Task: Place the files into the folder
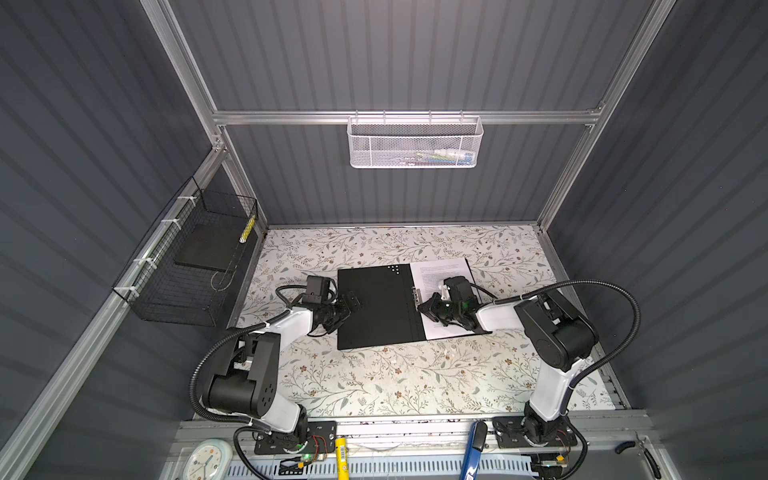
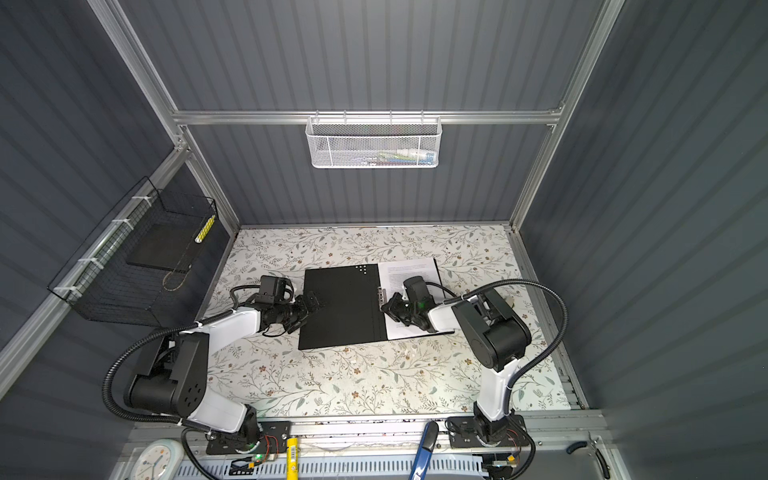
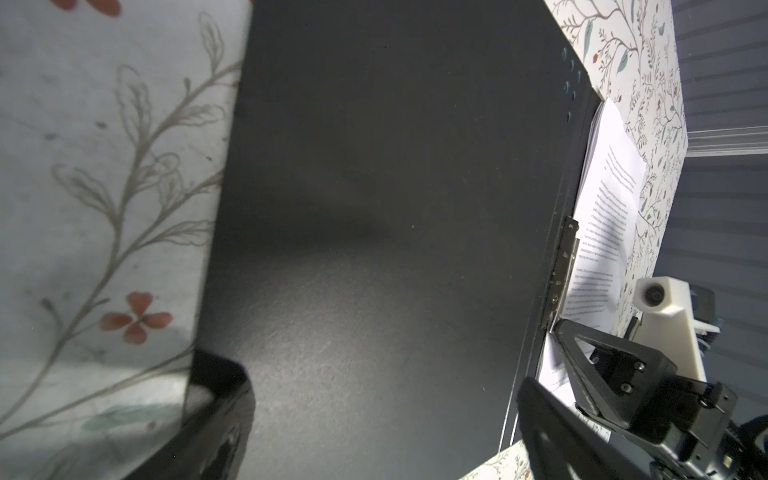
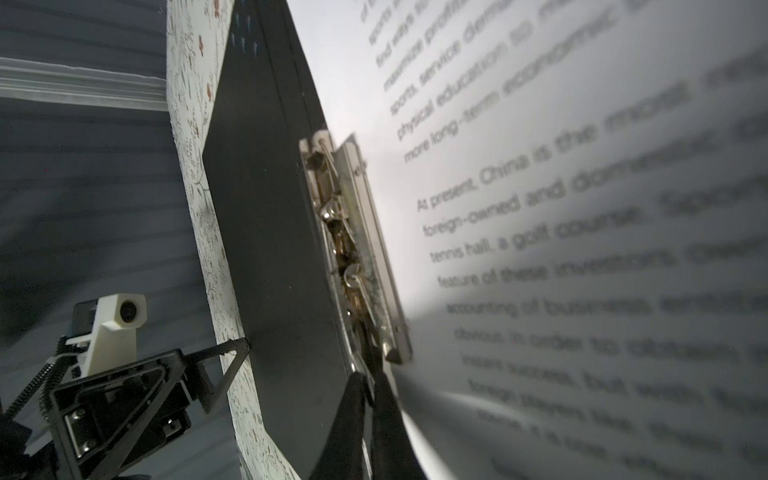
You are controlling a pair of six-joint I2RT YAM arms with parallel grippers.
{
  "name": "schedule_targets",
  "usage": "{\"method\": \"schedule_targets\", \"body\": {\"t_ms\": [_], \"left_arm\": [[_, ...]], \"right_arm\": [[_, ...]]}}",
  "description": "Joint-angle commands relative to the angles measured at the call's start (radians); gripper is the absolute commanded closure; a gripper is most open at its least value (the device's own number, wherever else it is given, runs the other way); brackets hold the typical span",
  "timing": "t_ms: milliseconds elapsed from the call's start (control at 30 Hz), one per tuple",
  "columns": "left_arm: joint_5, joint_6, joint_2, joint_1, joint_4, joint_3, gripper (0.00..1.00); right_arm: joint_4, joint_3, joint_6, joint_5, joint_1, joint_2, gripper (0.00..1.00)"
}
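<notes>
We find the folder [image 1: 374, 307] [image 2: 340, 307] lying open and flat at the middle of the table [image 1: 374, 382], somewhat nearer the far edge than the near one. Only its matt black inside shows. The left flap is bare except for a small cluster of pale dots [image 1: 394, 269] at its far edge beside the spine.

The files [image 1: 436, 270] [image 2: 409, 268] lie on the right half, squared to it. A thin black margin of folder shows along their right and near edges. They are white sheets printed with dense black paragraphs, and the right wrist view [image 4: 582, 208] reads "At present, China is the". In the left wrist view [image 3: 611, 216] several sheet edges fan apart slightly at the far corner.

A metal clip [image 1: 415, 293] [image 4: 353, 241] runs along the spine, its bar resting on the files' left margin.

The right gripper [image 1: 426, 307] [image 4: 370, 382] reaches across the files to the near end of the clip. Its fingers are drawn together to a narrow slit with their tips against the metal. We cannot tell whether they actually pinch it.

The left gripper [image 1: 347, 311] [image 2: 307, 311] is spread wide and holds nothing. It sits at the flap's left edge, one fingertip [image 4: 245, 343] meeting that edge
</notes>
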Motion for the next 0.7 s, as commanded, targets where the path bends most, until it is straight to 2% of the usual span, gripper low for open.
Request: {"method": "schedule_targets", "body": {"t_ms": [0,100,167,300,333,433,500,567,667], "left_arm": [[0.029,0.044,0.042,0.015,-0.201,-0.035,0.0],[0.06,0.084,-0.008,0.015,-0.233,0.025,0.0],[0.067,0.12,-0.052,0.015,-0.273,0.078,0.0],[-0.023,0.168,-0.148,0.015,-0.372,0.136,0.0],[-0.077,0.171,-0.177,0.016,-0.392,0.134,0.0],[-0.145,0.162,-0.254,0.018,-0.408,0.089,0.0],[-0.161,0.151,-0.28,0.021,-0.4,0.049,0.0],[-0.12,0.15,-0.282,0.025,-0.368,0.013,0.0],[-0.077,0.171,-0.254,0.027,-0.335,0.003,0.0]], "right_arm": [[-0.309,-0.017,-0.065,0.02,0.011,0.028,0.83],[-0.359,-0.008,-0.104,0.049,0.014,-0.035,0.75],[-0.382,-0.004,-0.134,0.059,0.015,-0.093,0.66],[-0.467,0.031,-0.22,0.083,0.015,-0.223,0.48],[-0.515,0.05,-0.253,0.124,0.014,-0.256,0.41],[-0.63,0.092,-0.359,0.195,-0.018,-0.326,0.22],[-0.677,0.103,-0.433,0.206,-0.072,-0.332,0.02],[-0.747,0.115,-0.489,0.239,-0.145,-0.323,0.01],[-0.758,0.087,-0.525,0.251,-0.251,-0.339,0.01]]}}
